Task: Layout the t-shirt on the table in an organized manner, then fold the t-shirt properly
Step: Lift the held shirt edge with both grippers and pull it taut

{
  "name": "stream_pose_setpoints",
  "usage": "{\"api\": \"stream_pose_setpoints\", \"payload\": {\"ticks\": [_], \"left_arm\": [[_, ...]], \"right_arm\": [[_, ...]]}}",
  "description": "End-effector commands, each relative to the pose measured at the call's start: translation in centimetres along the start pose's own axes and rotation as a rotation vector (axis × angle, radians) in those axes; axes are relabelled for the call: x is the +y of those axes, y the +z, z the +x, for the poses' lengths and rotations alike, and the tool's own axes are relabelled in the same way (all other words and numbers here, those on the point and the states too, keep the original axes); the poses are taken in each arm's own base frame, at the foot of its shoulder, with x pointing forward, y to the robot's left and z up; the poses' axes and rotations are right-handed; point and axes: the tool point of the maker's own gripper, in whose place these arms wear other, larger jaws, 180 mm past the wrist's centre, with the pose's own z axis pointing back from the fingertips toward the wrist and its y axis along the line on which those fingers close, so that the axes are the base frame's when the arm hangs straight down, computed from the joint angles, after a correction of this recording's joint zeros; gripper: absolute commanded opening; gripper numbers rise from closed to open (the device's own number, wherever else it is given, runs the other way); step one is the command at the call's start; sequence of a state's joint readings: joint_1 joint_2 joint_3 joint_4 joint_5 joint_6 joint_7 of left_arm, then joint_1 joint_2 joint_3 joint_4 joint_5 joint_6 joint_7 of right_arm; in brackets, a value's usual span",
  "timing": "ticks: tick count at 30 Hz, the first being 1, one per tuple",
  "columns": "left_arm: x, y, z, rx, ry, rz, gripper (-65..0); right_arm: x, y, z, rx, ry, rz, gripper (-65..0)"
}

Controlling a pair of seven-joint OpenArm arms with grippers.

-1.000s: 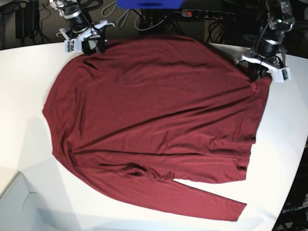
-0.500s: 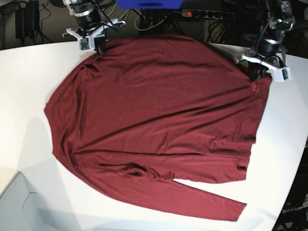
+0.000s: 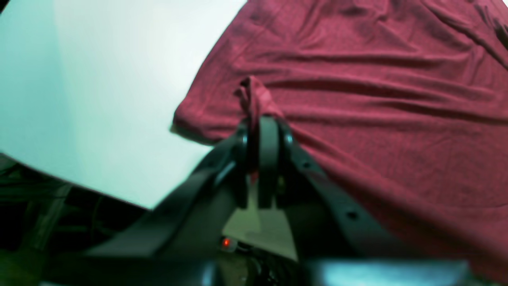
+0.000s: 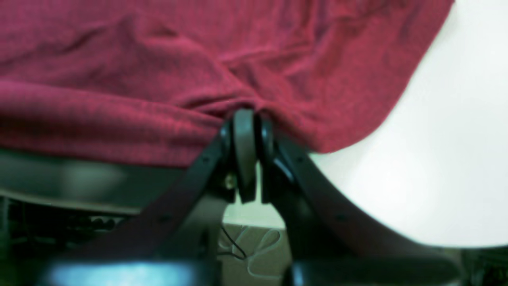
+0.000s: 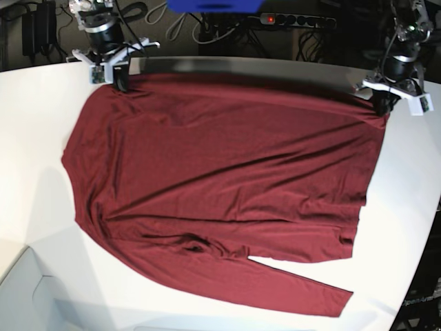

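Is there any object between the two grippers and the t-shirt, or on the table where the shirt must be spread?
Nothing visible is in the way. The left gripper and the right gripper are each shut directly on the far edge of the t-shirt. The table around the shirt shows only bare white surface.

We see a robotics lab: a white desk with two mounted arms, a power strip and tangled cables behind it.

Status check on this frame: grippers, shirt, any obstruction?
Left gripper and right gripper both shut on the t-shirt at its far corners. Far edge pulled straight above the table. Nothing obstructing.
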State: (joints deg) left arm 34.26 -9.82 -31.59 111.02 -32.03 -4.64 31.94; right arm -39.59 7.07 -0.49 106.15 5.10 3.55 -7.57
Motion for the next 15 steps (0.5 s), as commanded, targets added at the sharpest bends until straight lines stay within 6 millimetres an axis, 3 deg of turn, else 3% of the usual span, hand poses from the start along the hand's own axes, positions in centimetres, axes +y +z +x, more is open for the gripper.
{"api": "stream_pose_setpoints", "payload": {"ticks": [1,7,15], "left_arm": [[0.1,0.5,1.1,-0.036,-0.015,-0.001,-64.6],[0.0,0.6,1.4,-0.045,-0.021,-0.003,-64.6],[0.0,0.1,2.2,-0.065,-0.025,-0.002,-64.6]], "right_arm": [[-0.2,0.3,1.4,-0.050,0.003,-0.002,-65.0],[0.3,0.4,3.0,-0.092,0.005,0.010,-65.0],[0.1,-1.1,6.6,-0.189,0.015,0.006,-65.0]]}}
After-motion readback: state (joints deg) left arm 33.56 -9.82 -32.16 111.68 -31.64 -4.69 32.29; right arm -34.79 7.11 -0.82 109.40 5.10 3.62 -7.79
